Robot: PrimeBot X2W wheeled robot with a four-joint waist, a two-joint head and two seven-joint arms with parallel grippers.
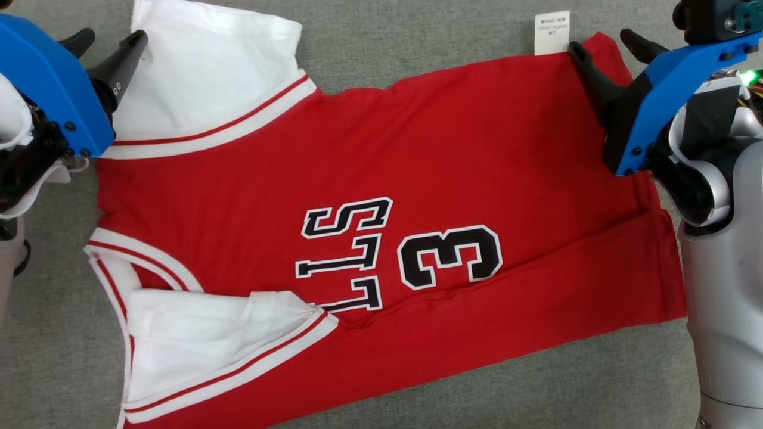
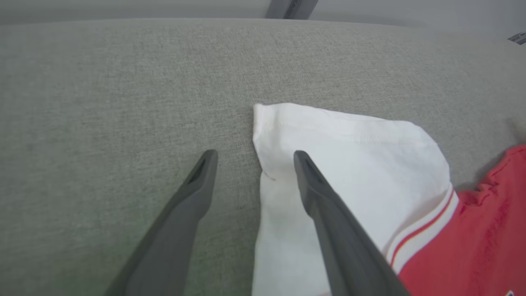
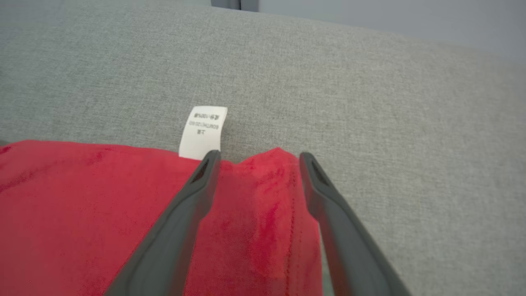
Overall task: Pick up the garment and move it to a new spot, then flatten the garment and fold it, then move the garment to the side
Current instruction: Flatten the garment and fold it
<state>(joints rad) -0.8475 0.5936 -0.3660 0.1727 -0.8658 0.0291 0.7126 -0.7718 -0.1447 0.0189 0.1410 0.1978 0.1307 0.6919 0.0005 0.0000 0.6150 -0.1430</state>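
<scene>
One grey fabric surface (image 1: 59, 369) is noted. One red jersey (image 1: 417, 149) is laid flat across it. Two grippers are seen, both spread, nothing grasped: left gripper (image 1: 113, 37) over far-left sleeve (image 1: 202, 65), right gripper (image 1: 602, 40) over far-right corner. One white label (image 1: 551, 33) is noted.

The head view looks almost straight down on the garment (image 1: 381, 238) over the grey surface (image 1: 417, 42). The left wrist view looks low and close at the white sleeve (image 2: 349, 156) lying in the head view's upper left. The right wrist view does likewise at the tag (image 3: 203, 131) and red corner (image 3: 267, 172) in its upper right.
</scene>
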